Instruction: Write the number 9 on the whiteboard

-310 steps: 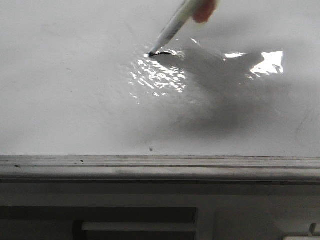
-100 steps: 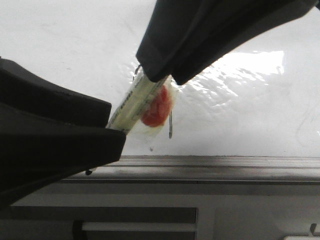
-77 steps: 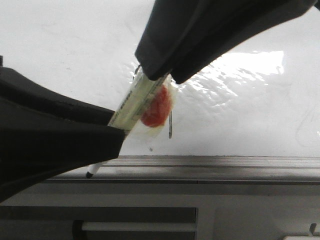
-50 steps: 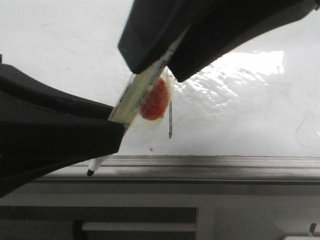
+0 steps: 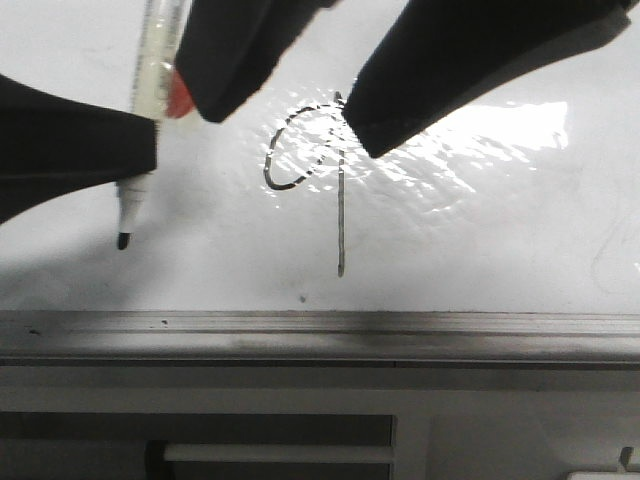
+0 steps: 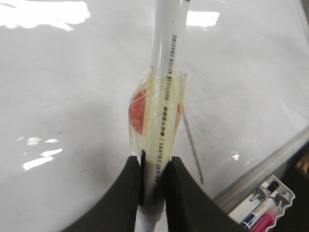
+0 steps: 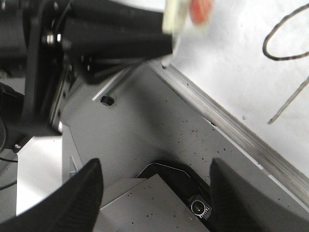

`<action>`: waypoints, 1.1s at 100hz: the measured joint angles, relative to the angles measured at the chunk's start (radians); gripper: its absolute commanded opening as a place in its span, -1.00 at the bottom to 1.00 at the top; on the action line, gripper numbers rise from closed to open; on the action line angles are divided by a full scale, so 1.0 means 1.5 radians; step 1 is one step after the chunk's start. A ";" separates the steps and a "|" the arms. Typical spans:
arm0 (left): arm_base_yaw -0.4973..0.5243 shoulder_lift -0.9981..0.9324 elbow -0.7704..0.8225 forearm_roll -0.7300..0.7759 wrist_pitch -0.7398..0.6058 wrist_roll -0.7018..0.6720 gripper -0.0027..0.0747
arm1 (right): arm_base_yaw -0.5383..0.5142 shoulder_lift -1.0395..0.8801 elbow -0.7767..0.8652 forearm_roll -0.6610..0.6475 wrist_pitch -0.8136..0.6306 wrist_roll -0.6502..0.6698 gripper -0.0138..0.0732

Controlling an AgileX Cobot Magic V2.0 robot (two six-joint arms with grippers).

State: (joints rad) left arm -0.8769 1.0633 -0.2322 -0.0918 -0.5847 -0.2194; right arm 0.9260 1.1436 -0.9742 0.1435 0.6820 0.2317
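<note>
My whiteboard (image 5: pixel 500 230) looks glossy and smooth, its edge rail (image 5: pixel 320 335) brushed grey metal; the marker (image 6: pixel 166 96) is smooth white plastic under clear tape.

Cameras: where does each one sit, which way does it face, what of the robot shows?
Front view: looks forward over the whiteboard at the number 9; both hands intrude, the right from the top, the left from the left edge, holding the marker.
Left wrist view: on the left arm, looking down its fingers shut on the marker.
Right wrist view: on the right arm, open fingers at the bottom, facing the board's edge rail.
Shared: all three show the 9's stem.
</note>
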 measured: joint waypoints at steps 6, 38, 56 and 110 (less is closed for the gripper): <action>0.000 -0.011 -0.005 -0.041 0.042 -0.001 -0.99 | 0.000 -0.003 0.000 0.000 0.000 0.000 0.28; 0.000 -0.017 -0.069 -0.145 0.228 -0.004 -0.99 | 0.000 -0.004 0.000 0.000 -0.003 0.000 0.28; 0.000 -0.015 -0.071 -0.198 0.239 -0.004 -0.99 | 0.000 -0.004 0.000 0.000 -0.003 0.000 0.28; -0.021 0.028 -0.077 -0.218 0.218 -0.017 -0.97 | 0.000 -0.004 0.000 0.000 -0.003 0.000 0.28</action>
State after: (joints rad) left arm -0.9091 1.1058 -0.3476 -0.4181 -0.2581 -0.2447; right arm 0.9260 1.1372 -0.9742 0.1435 0.6773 0.2317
